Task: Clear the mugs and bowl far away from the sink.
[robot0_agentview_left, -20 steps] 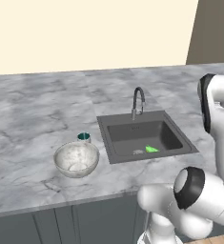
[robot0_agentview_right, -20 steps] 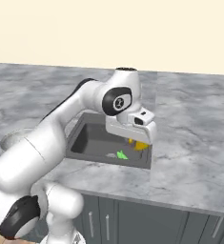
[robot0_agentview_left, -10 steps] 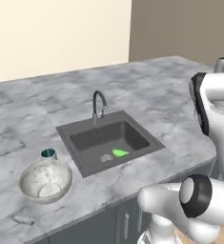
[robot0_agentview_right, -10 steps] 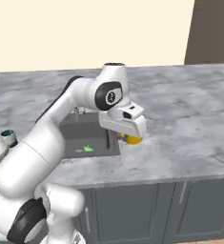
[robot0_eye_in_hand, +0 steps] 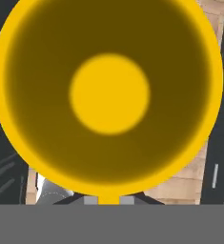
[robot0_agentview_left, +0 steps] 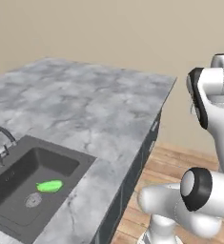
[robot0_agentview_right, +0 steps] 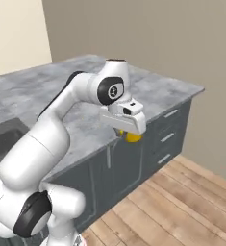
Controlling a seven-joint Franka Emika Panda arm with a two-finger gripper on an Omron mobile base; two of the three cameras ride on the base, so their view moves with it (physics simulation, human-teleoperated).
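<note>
Since half a second ago: base driven on along the run, sink [robot0_agentview_left: 32, 183] slid to the lower left of the left base view, bowl and pale mug gone from frame, surface [robot0_agentview_left: 92, 107] end and wooden floor [robot0_agentview_right: 182, 202] now ahead. Surface: grey marbled, ending at a corner over dark drawer fronts [robot0_agentview_right: 165, 137]. Sink: dark basin, faucet [robot0_agentview_left: 0, 140] at its back, a green item [robot0_agentview_left: 49, 186] inside. Yellow mug [robot0_agentview_right: 130, 136]: carried under the tool [robot0_agentview_right: 126, 132], poised past the surface's front edge, over cabinet fronts and floor; in the hand view, mouth facing the camera. Tool: closed on the mug's handle. Risks, judged: a release here would drop the mug to the floor; handle-only grip liable to slip under the base's motion; placement too near the corner liable to tip off.
</note>
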